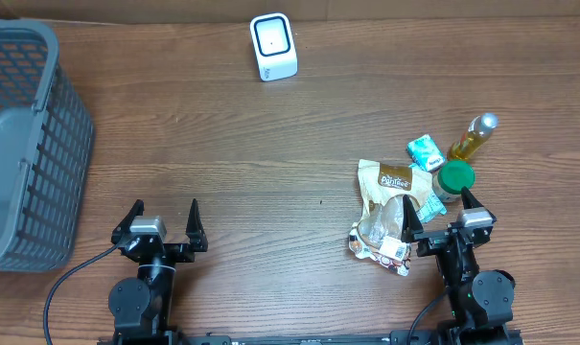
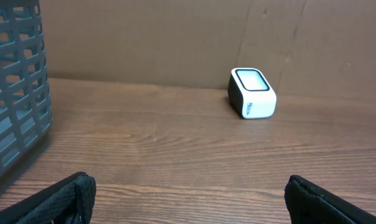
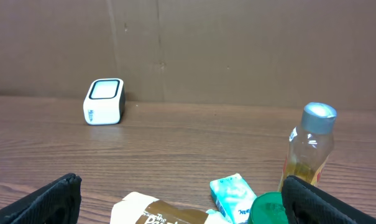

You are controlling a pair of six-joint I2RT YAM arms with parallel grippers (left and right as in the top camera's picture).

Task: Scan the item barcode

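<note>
Two arms wait at the near edge of the desk (image 1: 270, 172), holding nothing.
A grey basket (image 1: 21, 144) sits at nine o'clock. A tan snack bag (image 1: 390, 206), yellow bottle (image 1: 472, 139), green-lidded jar (image 1: 454, 177) and teal packet (image 1: 424, 149) cluster at four o'clock. The white scanner (image 1: 272, 48) stands at twelve. The left gripper (image 1: 165, 206) and right gripper (image 1: 436, 198) have their fingers spread wide.

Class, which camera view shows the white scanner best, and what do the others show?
The left wrist view: the scanner looks largest there, unobstructed, with top window and side both visible. Overhead, the scanner is small, seen mostly from above. The right wrist view shows the scanner smaller, off to the left.
</note>
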